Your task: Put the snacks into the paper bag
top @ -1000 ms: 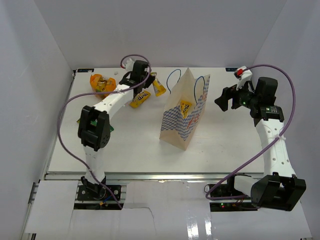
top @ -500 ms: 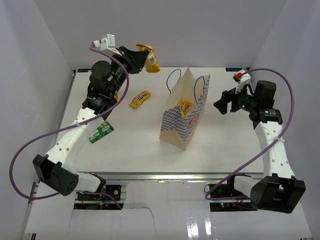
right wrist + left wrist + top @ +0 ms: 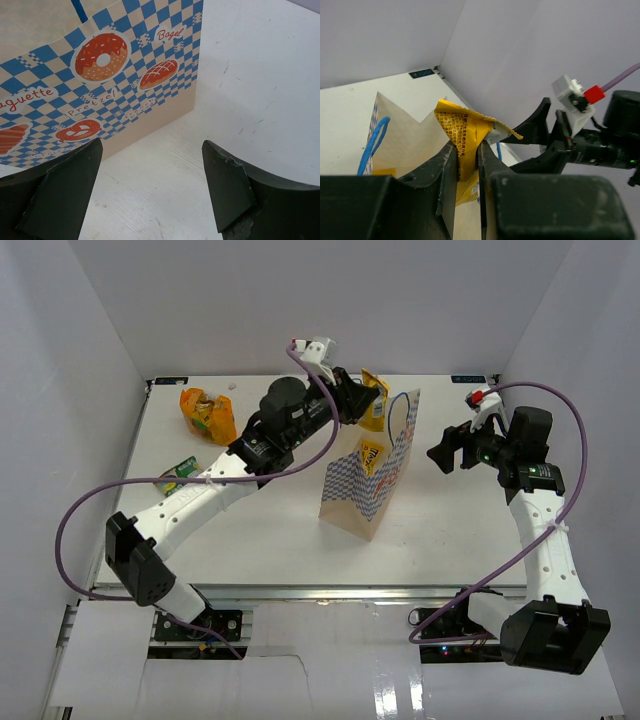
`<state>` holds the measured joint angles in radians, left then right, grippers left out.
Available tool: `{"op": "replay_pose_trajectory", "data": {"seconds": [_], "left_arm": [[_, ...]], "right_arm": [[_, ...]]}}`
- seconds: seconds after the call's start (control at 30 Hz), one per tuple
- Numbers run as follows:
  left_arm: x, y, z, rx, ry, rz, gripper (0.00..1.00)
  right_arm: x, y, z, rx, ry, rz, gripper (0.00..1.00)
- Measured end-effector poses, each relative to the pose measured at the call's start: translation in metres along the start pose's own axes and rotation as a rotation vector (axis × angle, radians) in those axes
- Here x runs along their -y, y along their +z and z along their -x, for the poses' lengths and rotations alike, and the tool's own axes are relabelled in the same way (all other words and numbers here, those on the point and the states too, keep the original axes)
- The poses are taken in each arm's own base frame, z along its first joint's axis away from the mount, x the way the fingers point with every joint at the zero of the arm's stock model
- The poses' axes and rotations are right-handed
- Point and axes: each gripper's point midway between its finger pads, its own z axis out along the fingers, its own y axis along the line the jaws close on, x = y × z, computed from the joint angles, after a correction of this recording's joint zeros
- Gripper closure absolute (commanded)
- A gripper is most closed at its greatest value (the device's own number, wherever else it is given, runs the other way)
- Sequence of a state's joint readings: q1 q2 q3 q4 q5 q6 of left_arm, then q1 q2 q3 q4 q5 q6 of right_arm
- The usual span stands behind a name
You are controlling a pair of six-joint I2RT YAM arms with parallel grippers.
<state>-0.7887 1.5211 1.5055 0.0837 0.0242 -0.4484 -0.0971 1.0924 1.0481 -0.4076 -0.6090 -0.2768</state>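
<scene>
My left gripper [image 3: 358, 400] is shut on a yellow candy pack [image 3: 373, 400] and holds it over the open top of the paper bag [image 3: 372, 475]. In the left wrist view the pack [image 3: 462, 132] sticks up between my fingers, with the bag's tan inside [image 3: 400, 145] and a blue cord handle [image 3: 372, 145] below. My right gripper [image 3: 450, 452] is open and empty, right of the bag; its wrist view shows the bag's checkered side [image 3: 100, 75] just ahead of my gripper [image 3: 150, 185]. The crinkly orange bag [image 3: 207, 415] and the green packet [image 3: 180, 470] lie at the left.
White walls close the table on the left, back and right. The left arm stretches across the table's middle and hides the surface under it. The right arm's purple cable [image 3: 560, 440] loops above its wrist.
My left arm has swung right with the yellow pack, from the back left to above the bag's mouth. The right gripper has barely shifted.
</scene>
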Motion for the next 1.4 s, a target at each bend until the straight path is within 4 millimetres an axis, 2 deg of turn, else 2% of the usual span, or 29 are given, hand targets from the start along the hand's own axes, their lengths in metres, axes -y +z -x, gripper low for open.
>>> {"op": "replay_pose_trajectory", "data": {"seconds": [0.1,0.13,0.2,0.23,0.3,0.33,0.4,0.5,0.6,0.67,0.73,0.77,0.83,0.93,0.97,1.03,1.07,1.13,1.27,1.4], "left_arm": [[-0.008,0.011,-0.023,-0.045,0.030,0.053,0.65],[-0.012,0.015,-0.029,-0.055,0.040,0.069,0.49],[-0.021,0.020,-0.039,-0.080,0.056,0.103,0.36],[-0.024,0.022,-0.043,-0.093,0.060,0.115,0.26],[-0.025,0.025,-0.043,-0.105,0.076,0.118,0.14],[-0.023,0.026,-0.040,-0.106,0.082,0.109,0.04],[-0.014,0.026,-0.030,-0.102,0.101,0.071,0.04],[0.010,0.026,-0.001,-0.059,0.132,-0.006,0.04],[0.025,0.021,0.029,-0.006,0.181,-0.041,0.03],[0.024,0.012,0.045,0.018,0.216,-0.030,0.03],[0.012,0.003,0.057,0.030,0.232,0.007,0.04],[0.000,-0.004,0.061,0.034,0.235,0.034,0.04],[-0.042,-0.024,0.070,0.032,0.226,0.132,0.05],[-0.132,-0.059,0.077,0.026,0.182,0.338,0.07],[-0.166,-0.071,0.075,0.016,0.163,0.414,0.07],[-0.220,-0.087,0.060,-0.032,0.127,0.529,0.02],[-0.237,-0.090,0.047,-0.072,0.118,0.555,0.02],[-0.264,-0.082,0.011,-0.191,0.105,0.558,0.02],[-0.309,-0.057,-0.077,-0.449,0.112,0.521,0.02],[-0.349,-0.065,-0.160,-0.670,0.133,0.534,0.02]], "right_arm": [[0.000,0.000,0.000,0.001,-0.002,0.000,0.14],[0.000,0.000,0.000,0.001,-0.004,-0.001,0.14],[0.000,0.000,0.000,0.001,-0.007,0.000,0.14],[0.000,0.000,0.000,0.001,-0.009,0.000,0.14],[0.001,0.000,0.000,0.001,-0.018,0.000,0.13],[0.000,0.000,0.000,0.002,-0.021,0.003,0.12],[-0.001,0.000,0.001,0.005,-0.034,0.014,0.11],[-0.007,0.000,0.001,0.010,-0.066,0.051,0.10],[-0.011,0.000,0.001,0.013,-0.091,0.082,0.10],[-0.013,0.000,-0.001,0.010,-0.099,0.094,0.10],[-0.014,0.001,-0.006,0.002,-0.097,0.100,0.10],[-0.014,0.001,-0.009,-0.006,-0.092,0.102,0.10],[-0.015,0.003,-0.016,-0.021,-0.078,0.106,0.10],[-0.014,0.005,-0.022,-0.038,-0.063,0.107,0.10],[-0.014,0.005,-0.023,-0.040,-0.062,0.105,0.10],[-0.014,0.005,-0.024,-0.043,-0.059,0.105,0.10],[-0.013,0.005,-0.025,-0.044,-0.059,0.104,0.10],[-0.014,0.006,-0.027,-0.048,-0.056,0.104,0.10],[-0.015,0.006,-0.028,-0.048,-0.056,0.112,0.09],[-0.017,0.006,-0.027,-0.042,-0.065,0.127,0.09]]}}
